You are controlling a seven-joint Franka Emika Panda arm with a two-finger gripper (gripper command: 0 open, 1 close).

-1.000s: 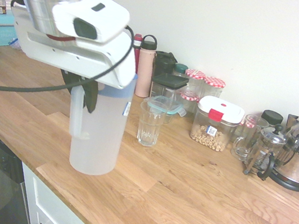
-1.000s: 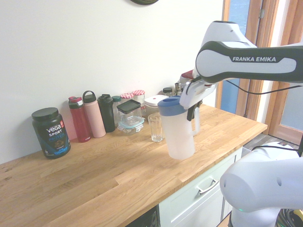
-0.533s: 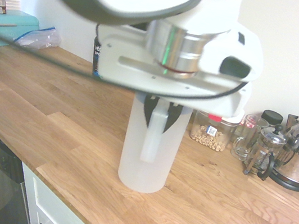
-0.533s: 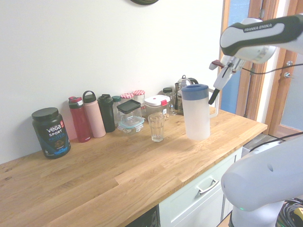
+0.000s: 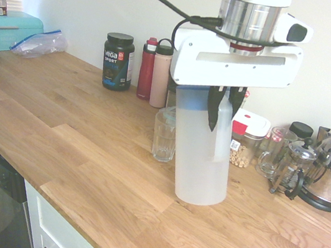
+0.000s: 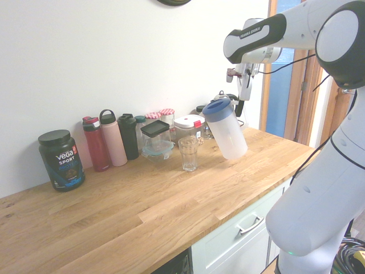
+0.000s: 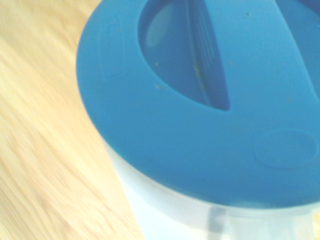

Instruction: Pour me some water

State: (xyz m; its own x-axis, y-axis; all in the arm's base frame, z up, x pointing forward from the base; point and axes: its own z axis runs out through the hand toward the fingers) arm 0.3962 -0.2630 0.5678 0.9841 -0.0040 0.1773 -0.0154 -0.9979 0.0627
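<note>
Wooden countertop, glass, jars.

The pitcher is a tall, translucent white plastic jug with a round blue lid and a side handle. It hangs clear of the tabletop, tilted so its lidded top leans toward the glass while its base swings away. The glass is a clear, ribbed tumbler standing upright on the wooden tabletop, just beside the pitcher and lower than its lid. Whether the glass holds any water cannot be told, and no stream shows between them
</note>
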